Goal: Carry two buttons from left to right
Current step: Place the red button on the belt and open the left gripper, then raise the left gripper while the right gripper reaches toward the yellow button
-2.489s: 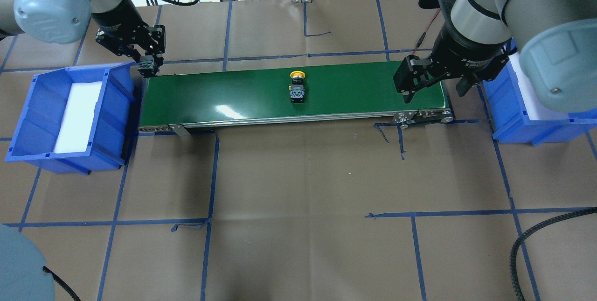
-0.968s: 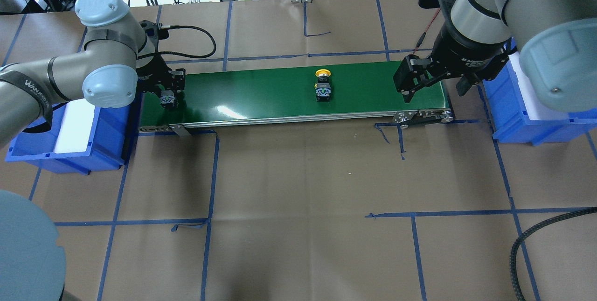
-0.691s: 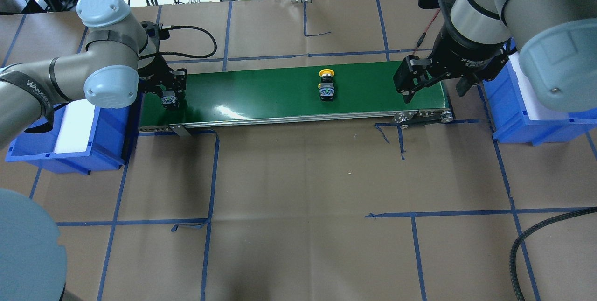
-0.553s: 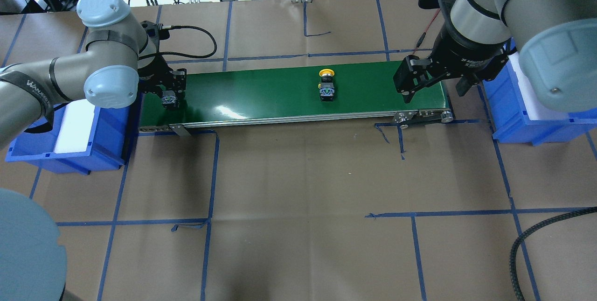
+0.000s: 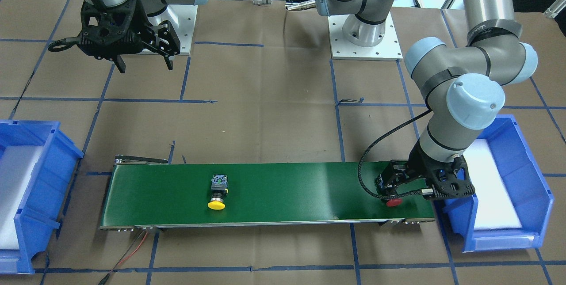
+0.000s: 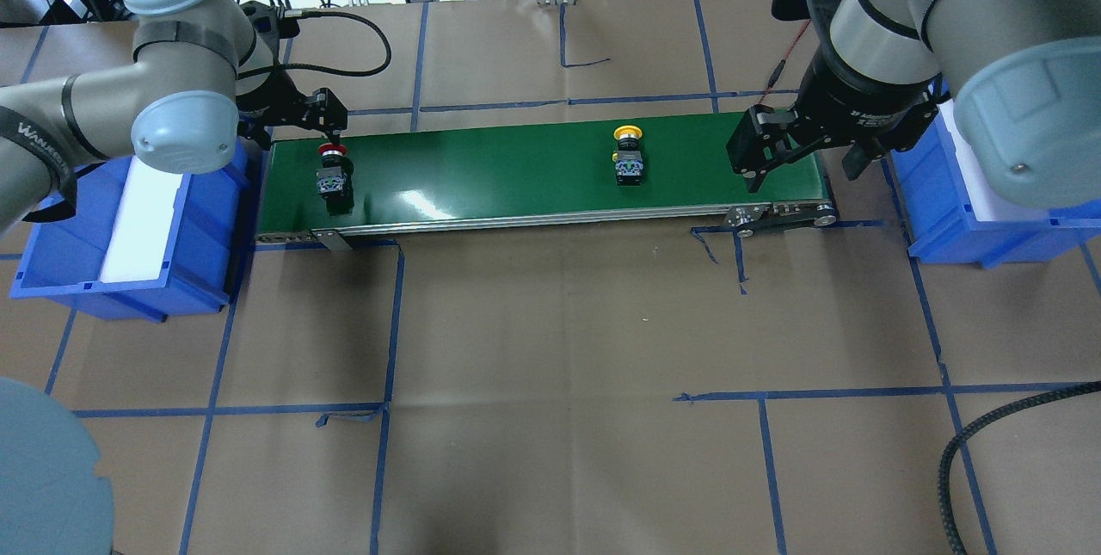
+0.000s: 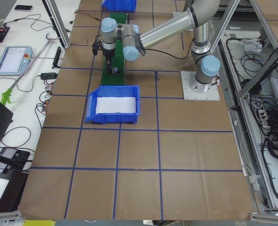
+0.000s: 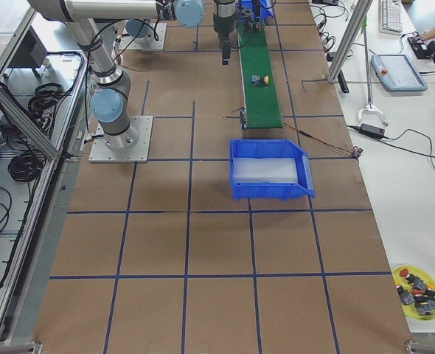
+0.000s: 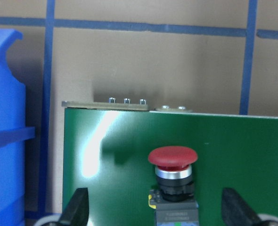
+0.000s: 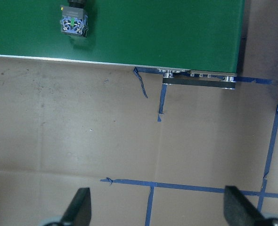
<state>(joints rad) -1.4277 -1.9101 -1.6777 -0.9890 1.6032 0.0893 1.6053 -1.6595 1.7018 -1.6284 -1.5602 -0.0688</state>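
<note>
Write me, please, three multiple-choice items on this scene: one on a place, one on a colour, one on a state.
1. Where is the red button?
A. In a blue bin
B. On the green belt, at the left arm's end
C. On the brown paper

2. What colour is the cap of the second button, the one nearer the right gripper?
A. Red
B. Green
C. Yellow

3. How do the jaws of the left gripper stand?
A. Open, clear of the red button
B. Shut on the red button
C. Shut on the yellow button

Key:
1 B: the overhead view shows it lying on the belt beside the left gripper.
2 C: its cap shows yellow in the overhead and front-facing views.
3 A: the left wrist view shows both jaws wide of the button, touching nothing.
</note>
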